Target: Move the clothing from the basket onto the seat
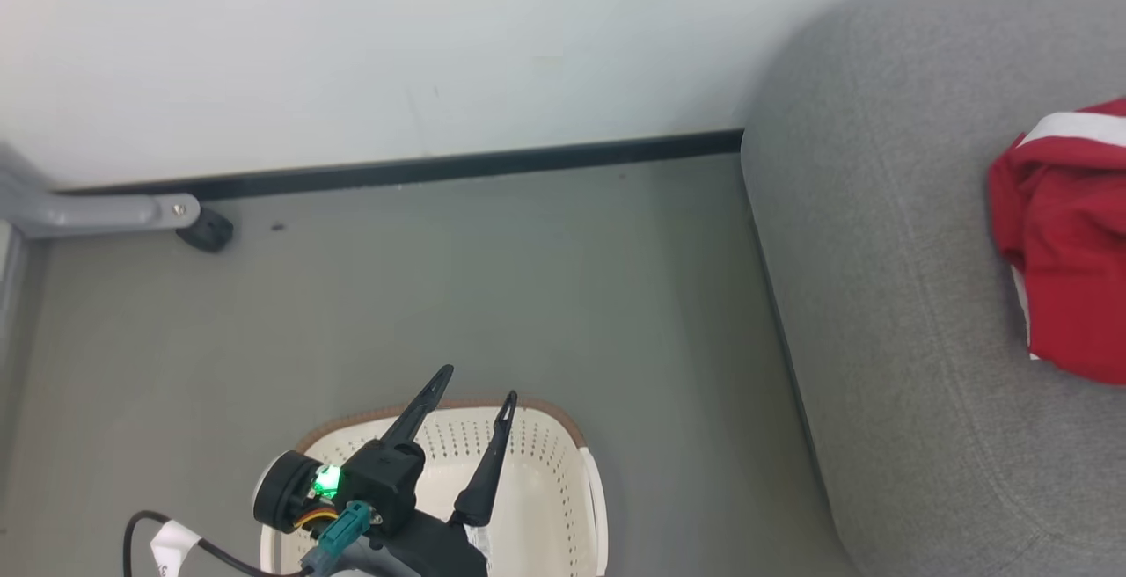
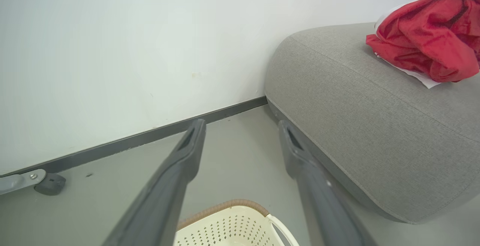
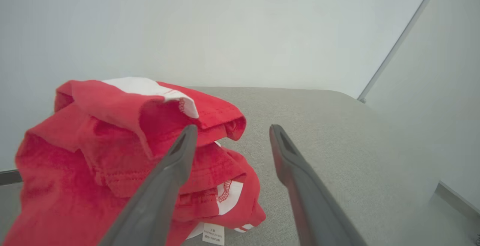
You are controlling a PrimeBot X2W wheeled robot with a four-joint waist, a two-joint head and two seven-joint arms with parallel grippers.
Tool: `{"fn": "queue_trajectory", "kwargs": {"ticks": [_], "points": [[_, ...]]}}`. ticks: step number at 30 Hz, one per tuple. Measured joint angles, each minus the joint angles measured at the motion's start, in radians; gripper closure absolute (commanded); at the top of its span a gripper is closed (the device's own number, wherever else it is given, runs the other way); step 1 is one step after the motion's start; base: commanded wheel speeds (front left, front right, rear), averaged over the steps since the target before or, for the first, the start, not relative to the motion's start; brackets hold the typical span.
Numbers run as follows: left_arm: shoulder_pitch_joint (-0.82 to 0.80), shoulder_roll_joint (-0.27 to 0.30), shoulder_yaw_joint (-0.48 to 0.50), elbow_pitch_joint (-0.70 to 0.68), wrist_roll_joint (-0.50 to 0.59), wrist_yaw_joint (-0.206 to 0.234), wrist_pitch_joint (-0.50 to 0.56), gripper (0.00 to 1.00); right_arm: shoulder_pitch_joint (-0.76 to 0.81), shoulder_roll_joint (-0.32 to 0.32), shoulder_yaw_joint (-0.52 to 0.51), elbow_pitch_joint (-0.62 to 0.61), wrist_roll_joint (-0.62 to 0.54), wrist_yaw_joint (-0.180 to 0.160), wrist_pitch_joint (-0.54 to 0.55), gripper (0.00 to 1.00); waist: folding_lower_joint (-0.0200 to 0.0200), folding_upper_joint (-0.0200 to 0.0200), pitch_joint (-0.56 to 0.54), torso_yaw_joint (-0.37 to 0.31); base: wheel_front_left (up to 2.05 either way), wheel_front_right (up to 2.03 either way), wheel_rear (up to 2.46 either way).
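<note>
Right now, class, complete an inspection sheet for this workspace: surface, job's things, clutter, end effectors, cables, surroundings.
Surface: grey floor, one small dark speck.
Job's things: red clothing heaped on the grey seat; basket on the floor, no clothing in its visible part.
Clutter: nothing seen.
End effectors: left end effector open over the basket; right end effector open beside the clothing.
Cables: black cable with white tag.
Surroundings: white wall, dark skirting, grey metal leg.

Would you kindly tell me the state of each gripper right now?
Left gripper: open, empty.
Right gripper: open, empty, by the clothing on the seat.
</note>
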Motion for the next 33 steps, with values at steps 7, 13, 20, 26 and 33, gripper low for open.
{"fn": "queue_trajectory", "kwargs": {"ticks": [7, 13, 20, 26, 33], "points": [[0.04, -0.012, 0.027, 0.03, -0.026, 0.014, -0.003, 0.0, 0.096, 0.046, 0.038, -0.165, 0.003, 0.054, -0.012, 0.0, -0.0001, 0.0, -0.087, -0.005, 0.0, 0.0, 0.0], [0.075, -0.023, 0.047, 0.042, -0.04, 0.023, -0.006, 0.0, 0.182, 0.107, 0.068, -0.337, 0.017, 0.09, -0.017, 0.0, -0.0001, 0.0, -0.159, -0.005, 0.0, 0.0, 0.0], [0.102, -0.035, 0.075, 0.043, -0.042, 0.049, -0.007, 0.0, 0.261, 0.185, 0.089, -0.519, 0.071, 0.102, -0.017, 0.0, -0.0001, 0.0, -0.228, 0.012, 0.0, 0.0, 0.0], [0.124, -0.033, 0.121, 0.042, -0.045, 0.068, -0.007, 0.0, 0.29, 0.264, 0.131, -0.587, 0.101, 0.11, -0.018, 0.0, 0.0001, 0.0001, -0.261, 0.049, 0.0, 0.0, 0.0], [0.16, -0.034, 0.181, 0.022, -0.037, 0.086, -0.007, 0.0, 0.371, 0.342, 0.193, -0.603, 0.121, 0.112, -0.018, 0.0, 0.0, 0.0, -0.298, 0.106, 0.0, 0.0, 0.0]]}}
